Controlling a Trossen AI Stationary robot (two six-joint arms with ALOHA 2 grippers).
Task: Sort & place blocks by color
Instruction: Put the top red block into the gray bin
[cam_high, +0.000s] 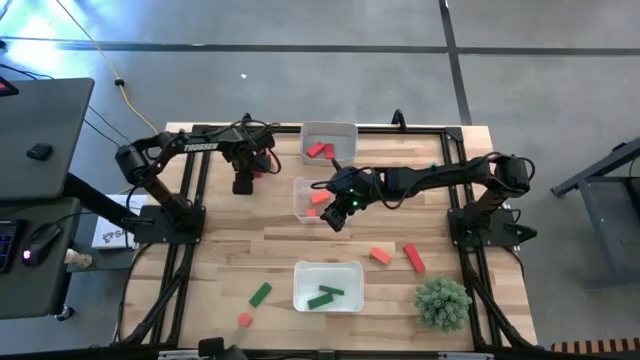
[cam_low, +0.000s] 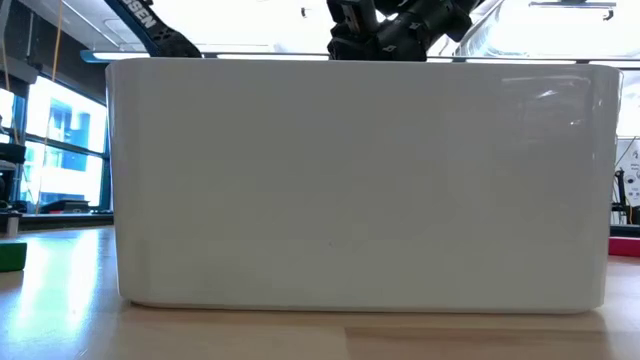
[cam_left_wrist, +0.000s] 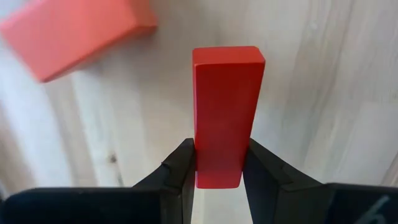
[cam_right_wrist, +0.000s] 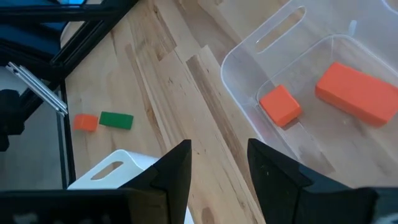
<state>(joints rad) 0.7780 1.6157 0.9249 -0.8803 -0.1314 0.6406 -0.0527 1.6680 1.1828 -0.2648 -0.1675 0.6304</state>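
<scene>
My left gripper (cam_high: 243, 183) is over the table's far left, shut on a red block (cam_left_wrist: 225, 112). A second, paler red block (cam_left_wrist: 74, 31) lies on the wood close by. My right gripper (cam_high: 338, 215) hovers open at the near edge of the middle clear tray (cam_high: 300, 205), which holds two orange blocks (cam_right_wrist: 280, 104) (cam_right_wrist: 356, 91). Nothing is between its fingers (cam_right_wrist: 219, 149). The far tray (cam_high: 345, 130) holds two crimson blocks (cam_high: 320, 150). The near tray (cam_high: 300, 285) holds two green blocks (cam_high: 326, 296). My left gripper (cam_left_wrist: 219, 149) pinches the red block by one short end (cam_left_wrist: 217, 168) between its two fingers (cam_left_wrist: 180, 165). The block's length runs out to one side, across the fingers. Whether its far end touches the wood, I cannot tell.
Loose on the wood lie a green block (cam_high: 260, 293), a small orange block (cam_high: 245, 319), an orange block (cam_high: 380, 256) and a crimson block (cam_high: 414, 258). A bushy green plant (cam_high: 442, 303) stands at the near right corner. The near tray's wall (cam_low: 360, 180) fills the low view.
</scene>
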